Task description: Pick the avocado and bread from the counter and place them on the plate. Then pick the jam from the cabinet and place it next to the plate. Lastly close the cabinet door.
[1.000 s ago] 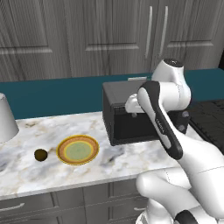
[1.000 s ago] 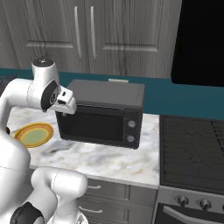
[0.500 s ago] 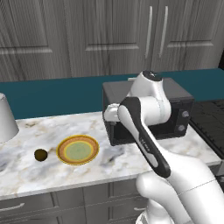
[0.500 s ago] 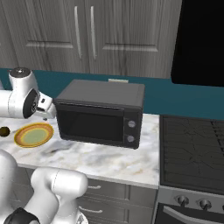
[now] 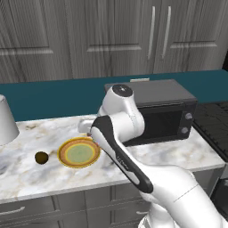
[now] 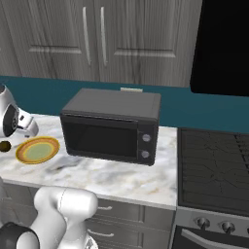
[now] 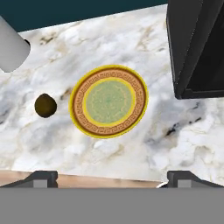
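Gripper (image 7: 112, 177) above plate (image 7: 109, 101), fingers spread wide, nothing held. Plate on marble table (image 7: 144, 148), bare. Avocado (image 7: 45, 105) on table just left of plate, apart from it. Black microwave (image 5: 162, 111) right of plate. White cylinder (image 5: 6, 120) far left.

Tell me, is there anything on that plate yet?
Nothing: the plate is bare across its pale green centre. The avocado lies beside it on the counter, apart from the rim. None of the plate is covered.
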Motion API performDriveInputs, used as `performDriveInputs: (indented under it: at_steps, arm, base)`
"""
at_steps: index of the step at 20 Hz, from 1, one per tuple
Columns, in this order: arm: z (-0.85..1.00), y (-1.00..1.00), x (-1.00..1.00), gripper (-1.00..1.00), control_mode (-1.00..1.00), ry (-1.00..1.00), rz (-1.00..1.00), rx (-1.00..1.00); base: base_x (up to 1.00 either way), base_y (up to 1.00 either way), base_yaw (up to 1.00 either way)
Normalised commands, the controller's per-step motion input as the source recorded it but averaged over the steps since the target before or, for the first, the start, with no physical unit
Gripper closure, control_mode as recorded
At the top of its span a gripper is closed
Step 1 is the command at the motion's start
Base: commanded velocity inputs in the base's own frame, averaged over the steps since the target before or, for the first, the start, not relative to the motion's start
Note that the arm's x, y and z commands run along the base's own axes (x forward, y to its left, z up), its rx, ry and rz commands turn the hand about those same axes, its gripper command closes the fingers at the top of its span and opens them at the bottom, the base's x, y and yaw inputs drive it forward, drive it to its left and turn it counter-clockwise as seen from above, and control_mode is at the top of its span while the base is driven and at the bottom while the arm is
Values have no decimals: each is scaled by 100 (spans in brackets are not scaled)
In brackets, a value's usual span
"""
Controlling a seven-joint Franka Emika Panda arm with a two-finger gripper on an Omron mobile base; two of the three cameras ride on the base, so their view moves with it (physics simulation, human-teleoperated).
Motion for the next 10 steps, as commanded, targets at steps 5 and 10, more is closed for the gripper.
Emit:
performDriveInputs:
  at_steps: [5,10]
  arm:
    - [-19,94,3,-100,-100,0,-3,0]
    - [-21,92,13,-100,-100,0,-4,0]
  base:
    - [0,0,0]
    - [0,0,0]
